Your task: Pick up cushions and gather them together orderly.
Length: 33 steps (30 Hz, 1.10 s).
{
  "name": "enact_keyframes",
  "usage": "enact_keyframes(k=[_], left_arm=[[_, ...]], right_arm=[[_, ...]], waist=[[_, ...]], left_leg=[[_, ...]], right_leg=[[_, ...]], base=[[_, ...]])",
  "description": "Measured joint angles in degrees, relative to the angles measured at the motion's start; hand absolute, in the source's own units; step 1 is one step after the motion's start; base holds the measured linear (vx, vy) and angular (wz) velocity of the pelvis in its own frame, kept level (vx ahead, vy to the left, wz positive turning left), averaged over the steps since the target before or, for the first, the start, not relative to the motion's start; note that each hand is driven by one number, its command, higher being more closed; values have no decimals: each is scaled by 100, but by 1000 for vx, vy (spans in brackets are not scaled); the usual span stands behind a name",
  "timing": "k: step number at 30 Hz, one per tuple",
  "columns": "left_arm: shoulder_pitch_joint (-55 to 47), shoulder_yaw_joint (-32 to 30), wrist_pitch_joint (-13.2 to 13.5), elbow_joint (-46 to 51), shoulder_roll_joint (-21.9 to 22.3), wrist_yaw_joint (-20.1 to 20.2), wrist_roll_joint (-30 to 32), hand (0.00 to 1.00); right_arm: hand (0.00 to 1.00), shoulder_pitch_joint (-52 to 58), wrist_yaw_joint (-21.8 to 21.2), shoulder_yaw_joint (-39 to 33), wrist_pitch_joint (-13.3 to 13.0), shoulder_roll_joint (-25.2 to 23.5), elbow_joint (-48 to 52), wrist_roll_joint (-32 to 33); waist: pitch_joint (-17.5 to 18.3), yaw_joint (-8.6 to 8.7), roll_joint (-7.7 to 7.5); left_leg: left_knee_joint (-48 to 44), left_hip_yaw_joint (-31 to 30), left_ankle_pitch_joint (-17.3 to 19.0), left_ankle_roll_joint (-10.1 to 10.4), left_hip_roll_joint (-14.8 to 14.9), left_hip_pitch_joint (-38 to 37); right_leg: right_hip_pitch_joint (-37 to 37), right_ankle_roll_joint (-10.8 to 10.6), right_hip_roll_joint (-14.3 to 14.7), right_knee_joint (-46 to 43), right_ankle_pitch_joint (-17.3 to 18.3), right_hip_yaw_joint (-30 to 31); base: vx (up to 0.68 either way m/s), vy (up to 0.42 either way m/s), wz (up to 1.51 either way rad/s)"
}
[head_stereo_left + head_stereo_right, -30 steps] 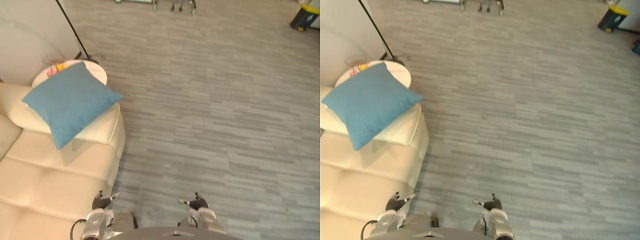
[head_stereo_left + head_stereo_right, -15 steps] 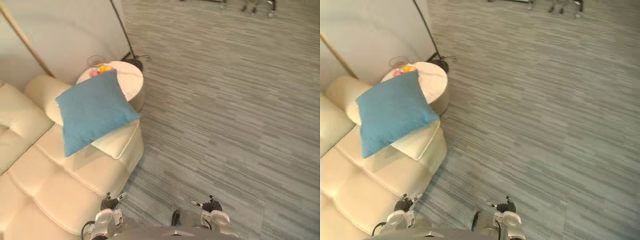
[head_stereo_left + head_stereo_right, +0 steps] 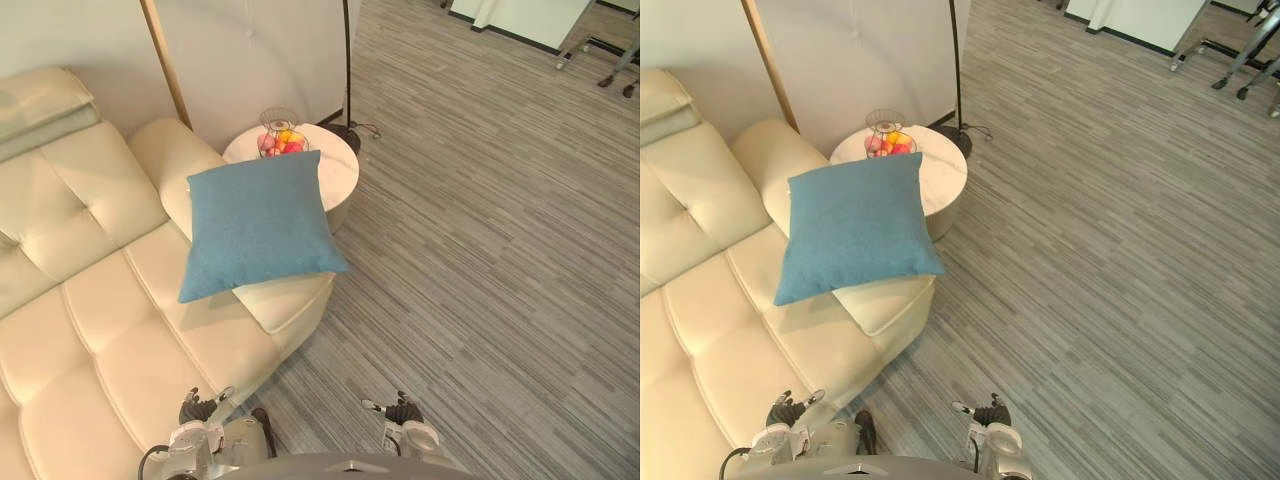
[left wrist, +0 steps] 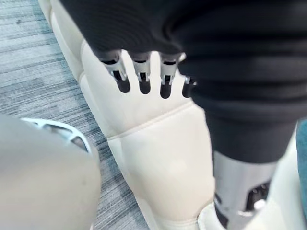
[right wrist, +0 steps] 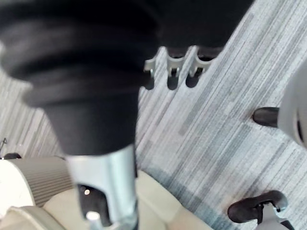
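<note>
Cream tufted leather sofa [image 3: 90, 320] | your left hand [image 3: 203, 408] low, fingers relaxed, empty | blue square fabric cushion [image 3: 262, 225] lies on sofa armrest, untouched | right hand [image 3: 402, 410] loose-fingered, empty | progress: nothing gathered yet; pickup ahead of you.

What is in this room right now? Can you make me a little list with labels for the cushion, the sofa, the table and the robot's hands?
Sofa: cream sofa, tufted
Cushion: one blue cushion, resting on the sofa's arm
Table: round white side table beside that arm, with a wire basket of colourful round things
Left hand: low by the sofa's front edge, fingers relaxed, holding nothing
Right hand: low above the grey floor, fingers relaxed, holding nothing
</note>
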<state>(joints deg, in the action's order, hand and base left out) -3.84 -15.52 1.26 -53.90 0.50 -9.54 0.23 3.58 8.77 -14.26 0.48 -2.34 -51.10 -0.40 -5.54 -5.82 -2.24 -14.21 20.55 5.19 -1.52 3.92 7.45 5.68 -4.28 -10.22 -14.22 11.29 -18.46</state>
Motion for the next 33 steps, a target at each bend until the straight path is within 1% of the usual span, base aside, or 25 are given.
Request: enact_keyframes(k=[2,3,4,5,6,7,8,9,10,11,12,13,14,15,16,17,18,19,20,23,25,29,31,32,33], left_arm=[[1,-1,3,-83,-1,0,-2,0],[0,26,-2,-95,-1,1,-2,0],[-28,180,-2,-103,-63,4,-2,0],[-28,295,-2,-126,-111,13,-3,0],[-41,353,-4,-137,-167,27,-2,0],[-57,325,-4,-111,-180,25,-6,0],[-65,320,-4,-91,-177,20,-6,0],[-63,316,-5,-91,-161,21,-4,0],[-42,311,-5,-90,-145,20,-3,0],[-19,305,-5,-91,-134,15,-4,0],[-11,243,-5,-91,-105,-6,-3,0],[-15,189,-4,-102,-103,-7,-3,0],[-17,145,-7,-111,-129,-2,6,0],[-16,103,-6,-120,-144,-1,6,0],[10,34,-12,-175,-75,-9,6,0],[7,-48,7,-154,65,-24,-4,0],[7,-81,5,-153,84,-24,-4,0],[-16,-155,5,-151,178,-25,-3,0],[-32,-197,3,-153,221,-20,2,0],[-38,-239,1,-170,224,-12,3,0],[-33,-236,0,-177,188,-10,1,0],[-34,-181,-7,-186,55,-14,-4,0],[-31,-106,-12,-167,1,-15,-9,0],[-30,-99,-15,-124,-27,-20,-14,0],[-35,-108,-18,-5,-117,-25,-16,0]], right_arm=[[0,15,-2,14,0,13,-120,-6],[0,-57,-2,54,2,64,-112,-24],[0,-43,-5,72,-1,131,-96,-72],[0,-39,-6,103,-7,135,-79,-123],[0,-11,-6,132,-10,135,-32,-127],[0,38,-5,229,-16,121,69,-142],[0,77,-6,288,-31,118,72,-173],[0,67,-13,297,-26,119,73,-179],[0,48,-12,298,-31,127,75,-178],[0,37,-10,298,-31,130,73,-178],[0,30,-11,296,-30,140,68,-174],[0,35,-9,295,-29,141,59,-172],[0,83,-9,294,-23,130,57,-171],[0,110,-13,292,-22,124,52,-166],[0,128,-16,268,-3,183,19,-163],[0,140,-8,267,5,296,25,-166],[0,130,-9,266,6,307,27,-167],[0,108,-10,271,2,354,52,-173],[0,108,-9,267,6,370,47,-174],[0,144,-7,251,15,325,31,-173],[0,153,-6,224,17,283,30,-172],[0,106,-2,231,22,223,53,-171],[0,101,5,221,54,251,242,-169],[0,154,11,221,57,264,502,-168],[0,210,13,218,49,297,1044,-168]], waist=[[-13,7,22],[18,30,81],[-1,110,56],[-27,170,15],[-45,221,41],[-43,229,-26],[-35,243,-58],[-37,257,-61],[-51,281,-39],[-56,294,-23],[-65,302,3],[-67,314,-1],[-50,323,-80],[-59,323,-130],[-56,336,-144],[-45,283,30],[-56,278,95],[-50,285,209],[-28,298,261],[-15,286,218],[13,287,199],[98,287,90],[105,303,77],[109,307,70],[109,334,73]], left_leg=[[244,-15,15,-9,-68,-97],[402,-22,56,-8,-126,-214],[486,-84,55,-6,-195,-313],[538,-187,55,-7,-253,-429],[539,-282,57,-12,-254,-519],[542,-377,65,-48,-253,-579],[541,-474,66,-51,-246,-601],[543,-556,67,-52,-231,-608],[543,-669,69,-49,-195,-620],[537,-750,77,-35,-159,-623],[528,-895,101,6,-82,-622],[527,-1014,104,87,-58,-608],[513,-1153,112,199,-128,-547],[501,-1227,125,242,-194,-551],[484,-1341,113,313,-198,-620],[493,-1399,73,390,-62,-639],[501,-1417,78,419,-23,-642],[553,-1449,82,481,67,-650],[602,-1466,87,520,142,-687],[810,-1523,78,600,247,-927],[943,-1554,57,633,237,-1035],[1130,-1573,-14,615,169,-1059],[1134,-1580,-19,610,120,-1086],[1137,-1577,-29,593,90,-1104],[1142,-1570,-40,577,46,-1109]], right_leg=[[-199,-12,-101,-529,3,90],[-571,-25,-225,-1323,-14,209],[-942,-92,-388,-2222,-164,327],[-1191,-72,-472,-2799,-412,520],[-1415,-7,-472,-3278,-399,726],[-1541,-9,-402,-3482,-166,908],[-1644,-16,-306,-3458,65,996],[-1747,1,-190,-3343,303,1056],[-1807,12,-21,-3064,459,1168],[-1831,31,127,-2763,522,1258],[-1832,39,417,-2145,546,1496],[-1768,67,601,-1499,444,1767],[-1631,138,629,-755,163,1992],[-1600,166,583,-646,-177,2003],[-1535,166,562,-687,-225,1817],[-1502,202,635,-670,-189,1700],[-1465,205,657,-649,-192,1640],[-1406,217,744,-554,-199,1567],[-1264,260,831,-392,-231,1469],[-905,276,936,-101,-245,1348],[-770,274,944,36,-259,1312],[-659,246,932,489,-473,1333],[-530,232,897,695,-571,1361],[-494,214,859,749,-593,1396],[-488,199,845,785,-629,1461]], base=[[-54,42,-2],[-72,66,8],[-21,81,24],[51,72,46],[89,32,52],[113,-25,52],[100,-70,46],[105,-116,45],[84,-127,42],[86,-163,50],[99,-185,57],[109,-191,73],[79,-166,67],[111,-181,76],[193,-200,60],[269,-213,47],[228,-151,21],[221,-171,15],[183,-131,16],[160,-78,13],[121,-5,10],[89,60,1],[31,70,2],[2,66,-6],[-4,49,-7]])
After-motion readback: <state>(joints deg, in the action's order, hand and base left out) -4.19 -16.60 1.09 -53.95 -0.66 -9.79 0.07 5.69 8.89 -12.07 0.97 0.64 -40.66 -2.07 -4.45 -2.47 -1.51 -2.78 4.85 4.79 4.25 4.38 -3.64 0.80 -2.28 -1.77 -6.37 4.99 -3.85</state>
